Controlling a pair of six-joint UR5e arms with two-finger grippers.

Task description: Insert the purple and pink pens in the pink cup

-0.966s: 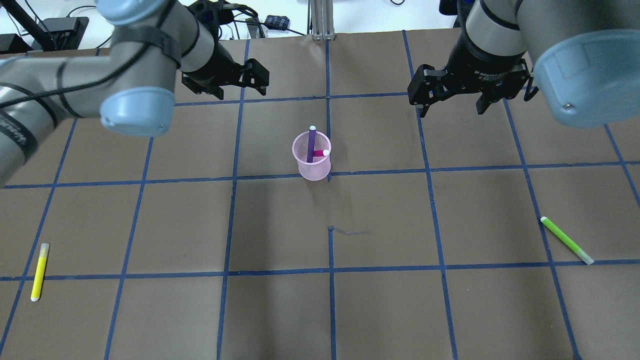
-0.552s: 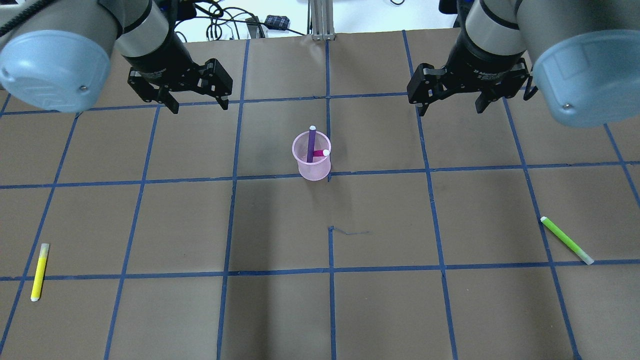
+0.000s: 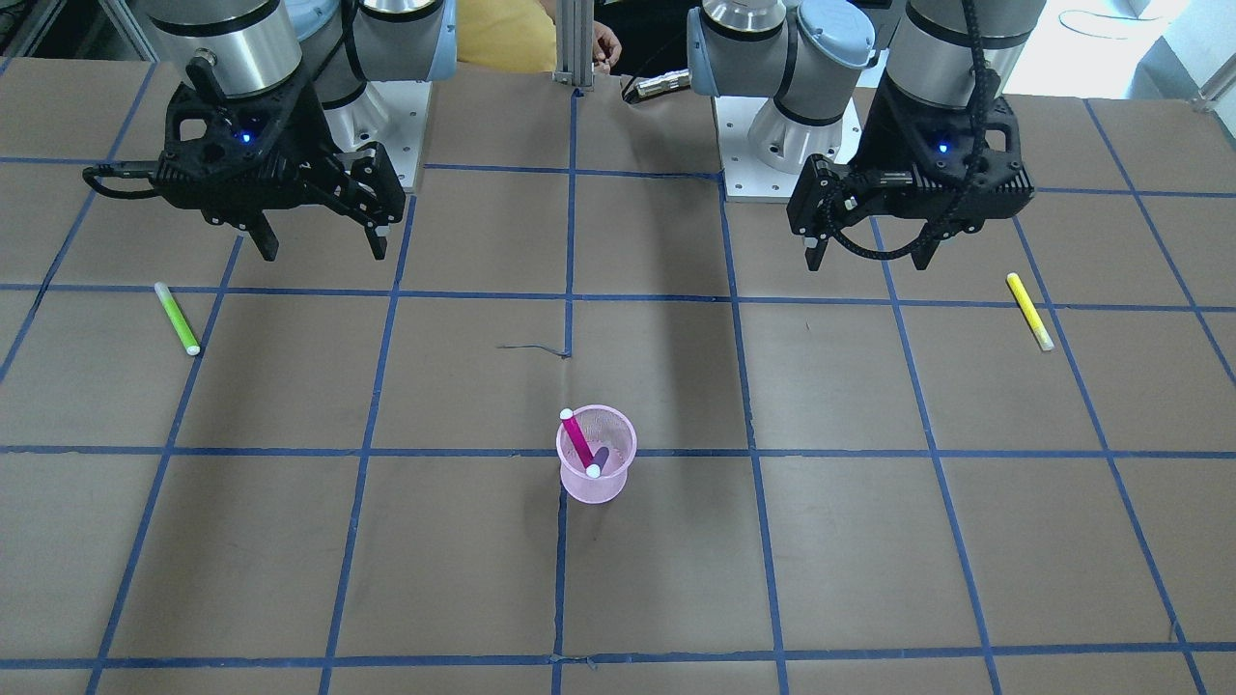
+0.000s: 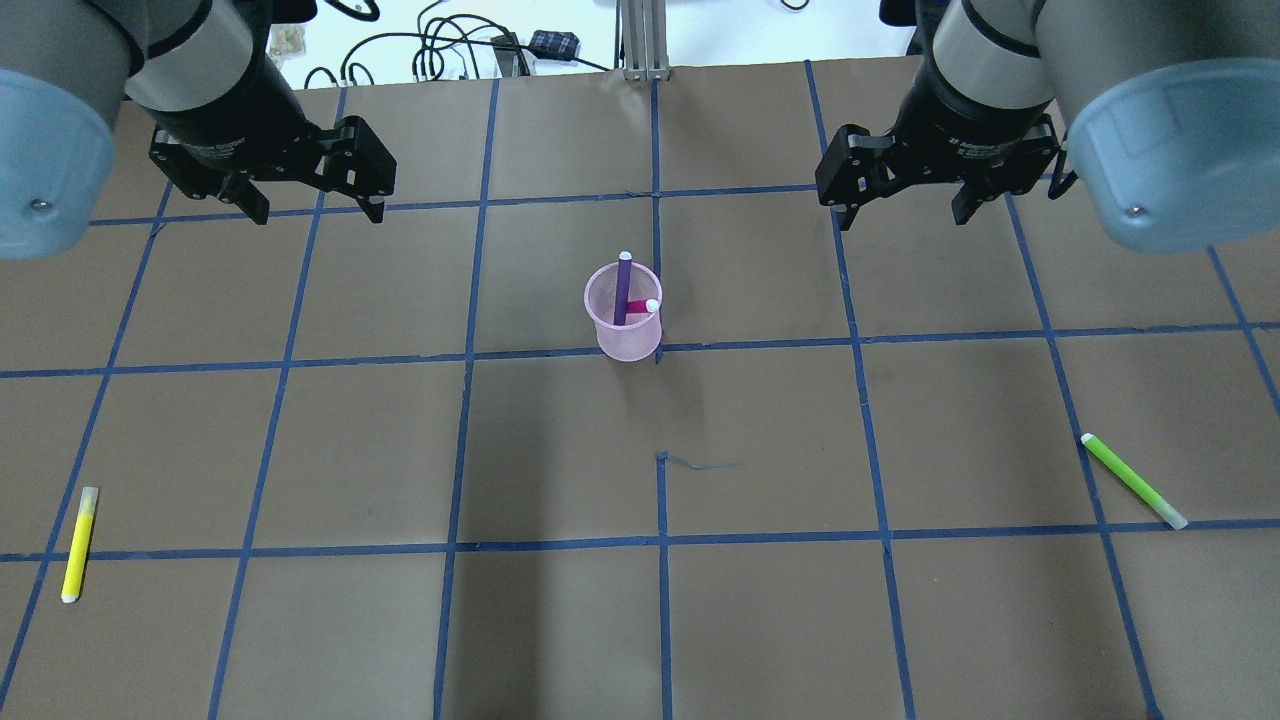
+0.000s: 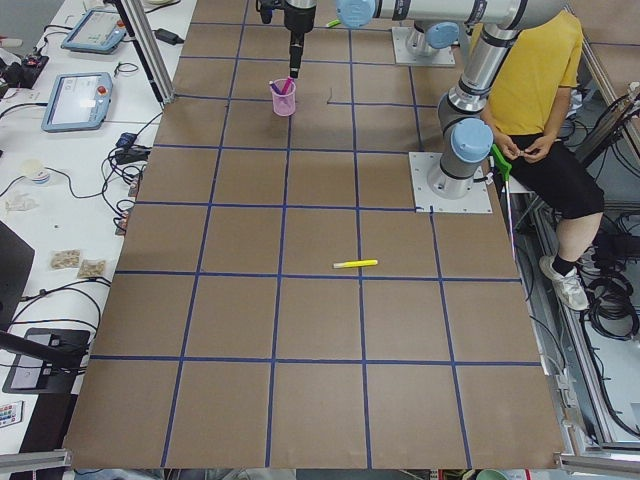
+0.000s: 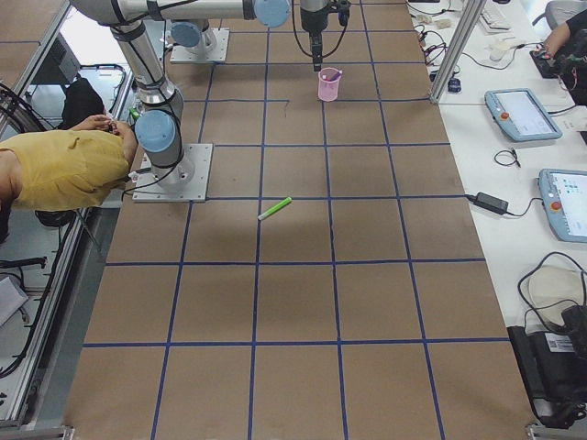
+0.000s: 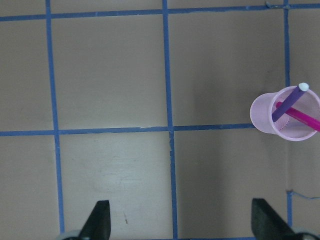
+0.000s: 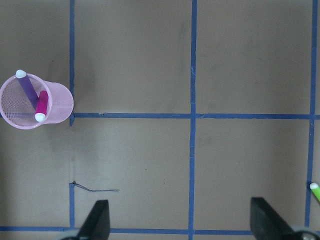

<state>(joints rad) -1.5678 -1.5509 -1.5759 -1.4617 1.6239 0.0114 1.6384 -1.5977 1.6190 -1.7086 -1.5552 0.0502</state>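
Observation:
The pink mesh cup stands upright at the table's middle. The purple pen and the pink pen both stand inside it, leaning on the rim. The cup also shows in the front view, the left wrist view and the right wrist view. My left gripper is open and empty, raised above the table far left of the cup. My right gripper is open and empty, raised far right of the cup.
A yellow pen lies near the table's front left. A green pen lies at the right. Blue tape lines grid the brown table. Cables and devices sit past the far edge.
My left arm has swung left, away from the cup, carrying its open gripper along the far side of the table. The right arm, cup and pens have not moved.

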